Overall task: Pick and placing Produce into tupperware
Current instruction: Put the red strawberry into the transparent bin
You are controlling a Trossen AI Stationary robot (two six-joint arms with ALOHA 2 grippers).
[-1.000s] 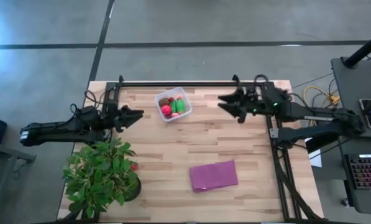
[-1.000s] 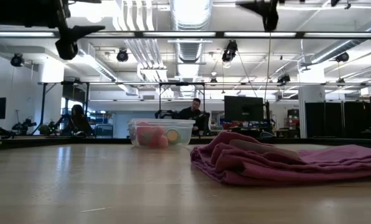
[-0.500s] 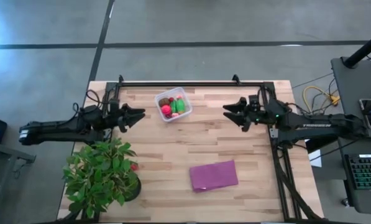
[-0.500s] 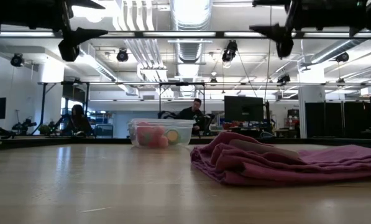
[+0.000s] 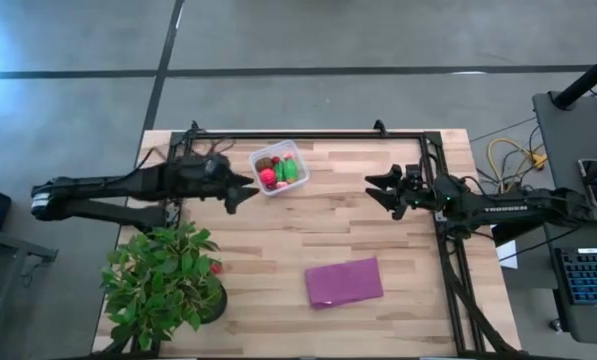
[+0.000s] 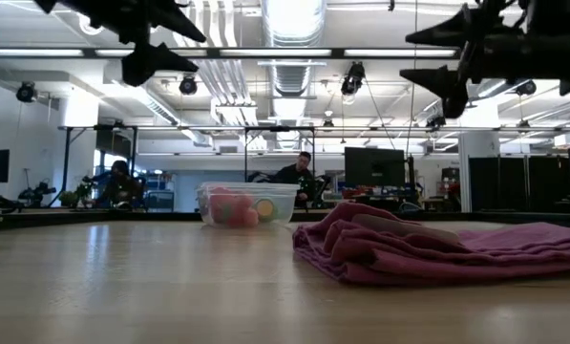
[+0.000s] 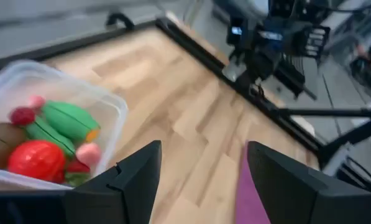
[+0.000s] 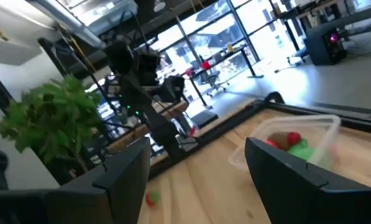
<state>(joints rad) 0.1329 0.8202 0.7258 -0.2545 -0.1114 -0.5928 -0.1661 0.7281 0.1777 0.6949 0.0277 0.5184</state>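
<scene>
Near the far edge of the desk [image 5: 278, 230], left of its middle, sits the clear tupperware [image 5: 279, 168]. It holds the produce [image 5: 281, 172]: green oblong pieces, red and pink round ones, a brown ball. One small red piece [image 5: 216, 267] lies by the potted plant [image 5: 163, 282] at the near left corner, probably the last to pick. The left gripper [image 5: 243, 188] hovers just beside the tupperware, fingers apart and empty. The right gripper [image 5: 377, 189] waits toward the right edge, fingers apart, empty. A purple cloth [image 5: 344, 282] lies nearer.
</scene>
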